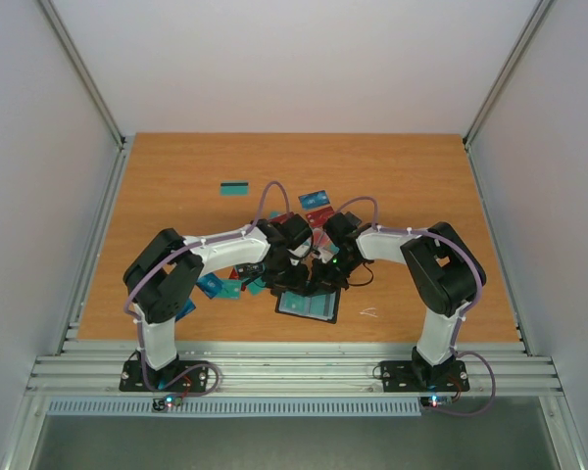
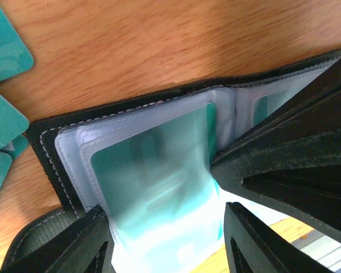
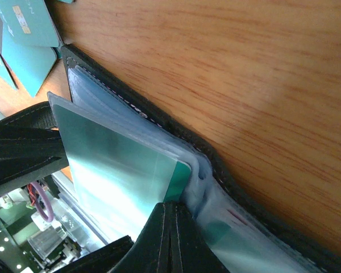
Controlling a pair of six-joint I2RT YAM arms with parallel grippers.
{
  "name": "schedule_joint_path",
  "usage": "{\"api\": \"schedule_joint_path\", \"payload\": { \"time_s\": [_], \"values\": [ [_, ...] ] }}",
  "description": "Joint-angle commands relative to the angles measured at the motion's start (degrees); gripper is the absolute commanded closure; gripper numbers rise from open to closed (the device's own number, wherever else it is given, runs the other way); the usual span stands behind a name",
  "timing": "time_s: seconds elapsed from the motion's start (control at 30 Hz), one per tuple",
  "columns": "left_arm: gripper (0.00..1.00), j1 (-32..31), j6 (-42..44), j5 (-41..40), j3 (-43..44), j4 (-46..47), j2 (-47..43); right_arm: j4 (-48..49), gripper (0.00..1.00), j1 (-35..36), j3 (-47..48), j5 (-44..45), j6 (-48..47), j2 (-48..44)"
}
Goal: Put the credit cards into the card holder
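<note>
The black card holder (image 1: 309, 305) lies open on the wood table, with clear plastic sleeves showing inside its stitched rim (image 2: 45, 148). A teal credit card (image 2: 153, 170) sits partly inside one lifted sleeve; a strip of bare card (image 3: 182, 176) sticks out. My left gripper (image 2: 165, 209) is open, with one finger on each side of that sleeve. My right gripper (image 3: 170, 206) is shut, its tip against the card's exposed edge. It shows as a black wedge in the left wrist view (image 2: 295, 153). Both grippers meet over the holder (image 1: 309, 274).
Loose cards lie around the holder: a teal one (image 1: 235, 187) at the far left, teal and red ones (image 1: 317, 208) behind the arms, and several (image 1: 216, 286) on the left. More teal cards show in the wrist views (image 2: 5, 51) (image 3: 28, 23).
</note>
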Motion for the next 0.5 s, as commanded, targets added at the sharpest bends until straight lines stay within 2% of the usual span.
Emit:
{"api": "schedule_joint_path", "payload": {
  "time_s": [0.0,0.13,0.23,0.47],
  "values": [
    [0.48,-0.46,-0.69,0.74,1.88,1.68,0.39,-2.17,0.99,0.58,-1.75,2.49,-1.26,2.96],
    [0.55,-0.71,-1.01,-0.45,3.09,0.30,0.01,-2.25,0.99,0.42,-1.63,2.64,-1.26,2.94],
    [0.57,-1.54,-0.88,-1.96,4.69,-1.19,-0.25,-2.41,0.99,0.27,-1.59,2.87,-1.18,2.64],
    [0.61,-1.75,-1.59,0.09,4.12,0.76,-0.23,-2.35,0.99,-0.27,-1.98,3.02,-0.53,1.23]
  ]
}}
